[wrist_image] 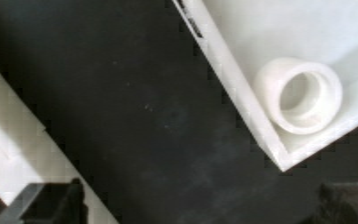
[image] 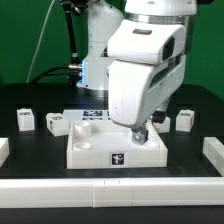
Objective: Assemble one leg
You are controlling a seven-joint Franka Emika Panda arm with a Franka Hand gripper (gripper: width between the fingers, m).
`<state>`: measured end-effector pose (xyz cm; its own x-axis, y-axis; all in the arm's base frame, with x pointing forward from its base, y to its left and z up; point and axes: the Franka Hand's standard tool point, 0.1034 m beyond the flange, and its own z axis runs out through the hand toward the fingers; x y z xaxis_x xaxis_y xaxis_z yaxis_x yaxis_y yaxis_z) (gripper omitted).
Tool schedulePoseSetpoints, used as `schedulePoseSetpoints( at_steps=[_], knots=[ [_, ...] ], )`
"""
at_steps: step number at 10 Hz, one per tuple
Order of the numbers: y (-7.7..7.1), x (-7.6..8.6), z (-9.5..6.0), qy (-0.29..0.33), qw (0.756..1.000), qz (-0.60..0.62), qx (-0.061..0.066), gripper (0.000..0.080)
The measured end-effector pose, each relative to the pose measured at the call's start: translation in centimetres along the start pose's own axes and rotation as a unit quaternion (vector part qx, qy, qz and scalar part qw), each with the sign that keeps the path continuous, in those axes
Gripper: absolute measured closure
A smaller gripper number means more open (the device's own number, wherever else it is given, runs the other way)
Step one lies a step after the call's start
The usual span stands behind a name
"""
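The gripper [image: 138, 134] hangs low over the right front corner of the large white square slab [image: 100, 148]. In the wrist view the gripper [wrist_image: 197, 206] is open and empty, with the dark fingertips [wrist_image: 44, 204] wide apart and only black table between them. The slab's corner [wrist_image: 247, 60] and its round corner hole [wrist_image: 306, 95] lie just ahead of the fingers. Small white legs with tags stand on the table: two at the exterior view's left [image: 24, 120] [image: 55, 123] and one at its right [image: 184, 120]. Another [image: 160, 117] is partly hidden behind the arm.
White rails border the black table at the front [image: 110, 188], the exterior view's left [image: 4, 150] and its right [image: 213, 150]. The marker board [image: 93, 113] lies behind the slab. A white surface [wrist_image: 7, 130] shows at one edge of the wrist view.
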<state>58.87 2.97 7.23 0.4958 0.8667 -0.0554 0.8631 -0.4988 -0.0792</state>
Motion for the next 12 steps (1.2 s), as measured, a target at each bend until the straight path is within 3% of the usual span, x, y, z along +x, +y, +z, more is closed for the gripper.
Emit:
schedulePoseSetpoints(
  at_steps=[9, 10, 12],
  knots=[
    [0.0, -0.1, 0.2, 0.000, 1.000, -0.004, -0.001, 0.0150],
    [-0.1, -0.8, 1.0, 0.009, 0.998, -0.068, -0.013, 0.0150],
    [-1.6, -1.8, 2.2, 0.006, 0.992, -0.124, -0.007, 0.0150]
  ],
)
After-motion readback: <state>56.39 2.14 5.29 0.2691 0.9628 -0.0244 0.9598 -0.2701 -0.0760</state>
